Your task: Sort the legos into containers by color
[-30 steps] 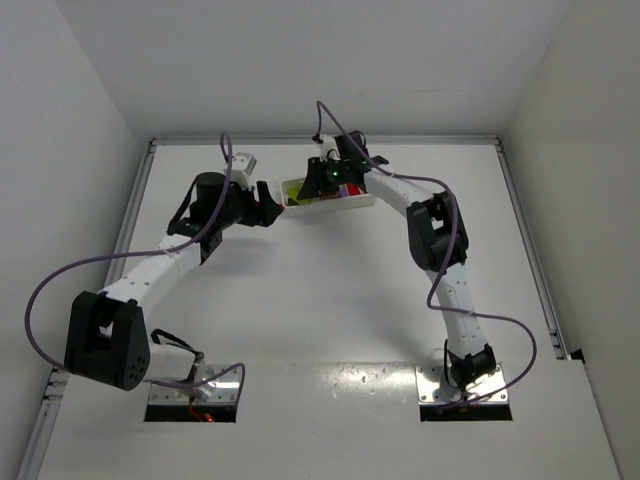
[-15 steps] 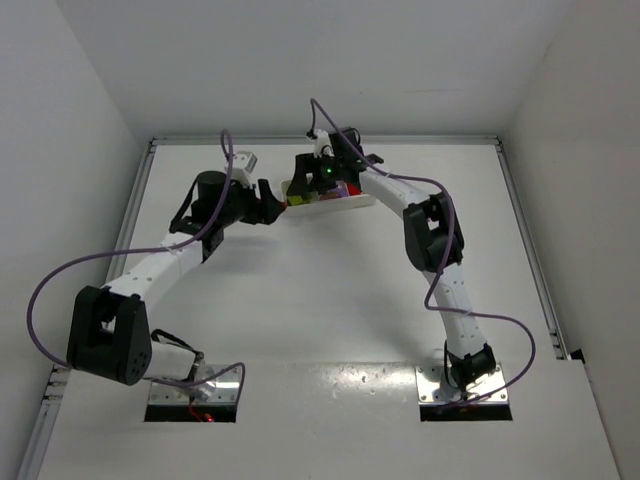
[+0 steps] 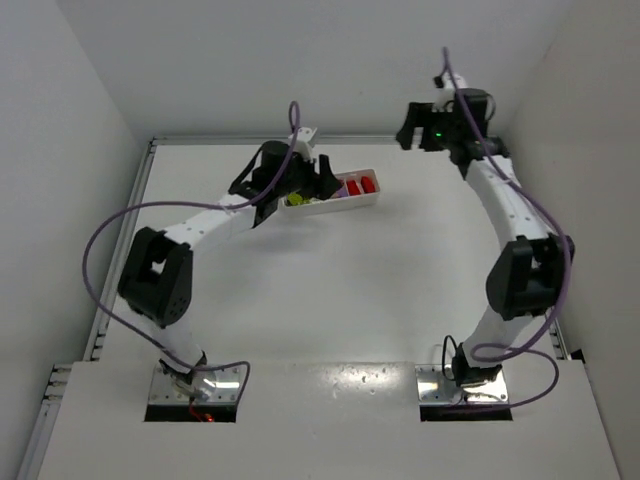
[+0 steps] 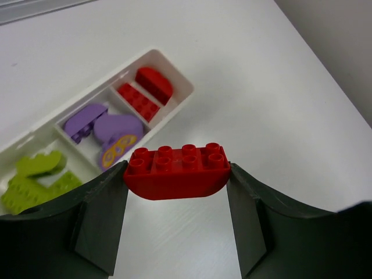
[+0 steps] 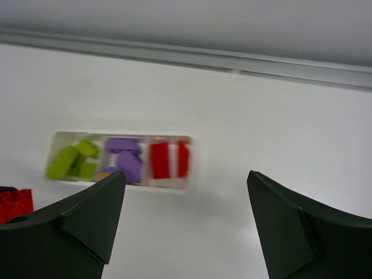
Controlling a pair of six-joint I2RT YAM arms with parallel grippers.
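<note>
Hanging in the left gripper's (image 4: 178,174) clamp, one red lego (image 4: 177,171) sits just beside the tray (image 4: 185,93) — green legos (image 4: 35,177) left, purple (image 4: 110,131) middle, red (image 4: 145,93) right, all sorted. Right gripper (image 5: 185,174) is open and empty, raised far right — probably one drop left.

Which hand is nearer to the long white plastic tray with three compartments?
Left. The left hand, gripping a red rounded plastic brick, hovers right by the white tray; the right hand is open and far off to its right.
</note>
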